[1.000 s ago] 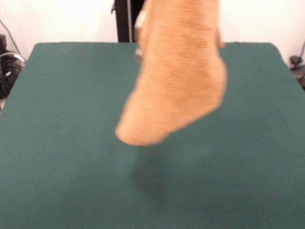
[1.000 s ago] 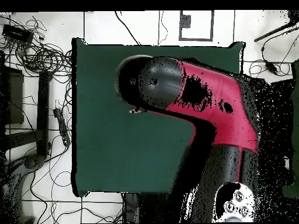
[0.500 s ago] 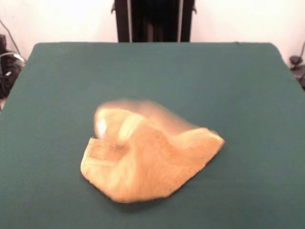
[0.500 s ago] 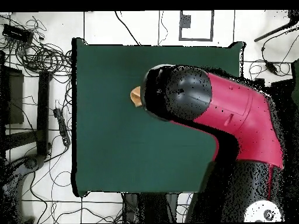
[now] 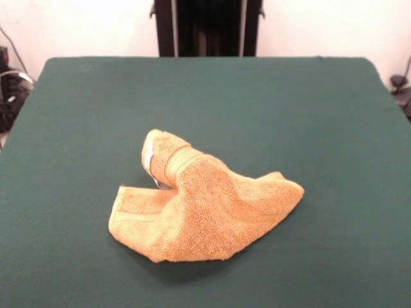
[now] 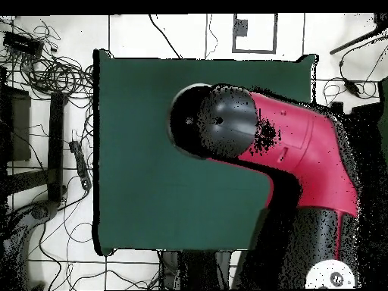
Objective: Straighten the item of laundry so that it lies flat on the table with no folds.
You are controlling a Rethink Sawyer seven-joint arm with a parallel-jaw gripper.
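Front view gives me the only real look at the towel (image 5: 202, 215): it lies in a crumpled heap on the green table (image 5: 334, 115), a little toward the camera's side of the middle and well clear of every edge. Nothing holds it. One corner is curled up and rolled over itself at the far-left of the heap, with a woven band wrapped round that roll and a bit of white, probably the tag, tucked beside it; a second flap lies doubled along the left side. I judge the heap sits this way simply because the cloth is lying loose, so the folds are whatever it settled into, and the task is far from finished. From overhead, the red and black arm (image 6: 288, 151) reaches over the middle of the table and covers the towel completely, so I get no second angle on the folds. The gripper shows in neither view; whether its fingers are spread or closed I cannot tell. How many layers lie under the main flap is also hidden.
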